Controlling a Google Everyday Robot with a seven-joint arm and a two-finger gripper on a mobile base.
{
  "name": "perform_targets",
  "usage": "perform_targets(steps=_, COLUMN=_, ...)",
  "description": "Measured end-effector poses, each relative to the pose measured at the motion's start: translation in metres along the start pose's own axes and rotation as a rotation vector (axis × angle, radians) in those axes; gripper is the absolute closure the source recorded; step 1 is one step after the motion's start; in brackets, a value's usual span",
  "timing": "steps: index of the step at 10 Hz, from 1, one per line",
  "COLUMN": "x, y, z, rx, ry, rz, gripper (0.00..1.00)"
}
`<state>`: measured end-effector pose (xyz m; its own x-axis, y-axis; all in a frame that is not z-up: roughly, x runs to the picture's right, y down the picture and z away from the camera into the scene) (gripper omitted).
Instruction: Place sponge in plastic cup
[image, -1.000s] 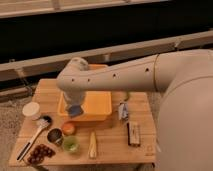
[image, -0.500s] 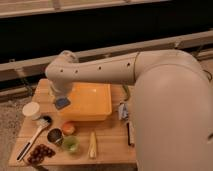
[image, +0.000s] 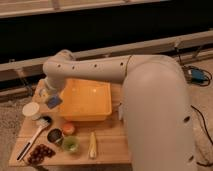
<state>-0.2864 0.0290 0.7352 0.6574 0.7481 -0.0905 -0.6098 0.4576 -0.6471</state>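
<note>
The blue-grey sponge (image: 53, 101) hangs at the end of my arm, above the table's left part, just left of the yellow bin. My gripper (image: 50, 96) is shut on it from above; the arm's white wrist hides most of the gripper. The white plastic cup (image: 31, 110) stands on the table a short way down and to the left of the sponge, apart from it.
A large yellow bin (image: 86, 98) fills the middle of the wooden table (image: 107, 150). In front stand a small orange-red fruit (image: 68, 128), a green cup (image: 70, 145) and a dark bowl (image: 55, 135). A brush (image: 35, 132), grapes (image: 40, 151) and a pale long item (image: 92, 145) lie near the front edge.
My arm has swung left with the sponge, from over the yellow bin to past its left edge, closer to the white cup.
</note>
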Motion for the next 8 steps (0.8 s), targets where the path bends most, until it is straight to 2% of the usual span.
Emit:
perform_targets(steps=2, x=-0.0018, y=0.0039, z=0.0032, rx=-0.020, ry=0.000, rz=-0.011, gripper=1.00)
perform_targets(steps=8, x=-0.0015, y=0.0043, z=0.0031, rx=-0.021, ry=0.000, rz=-0.011, gripper=1.00)
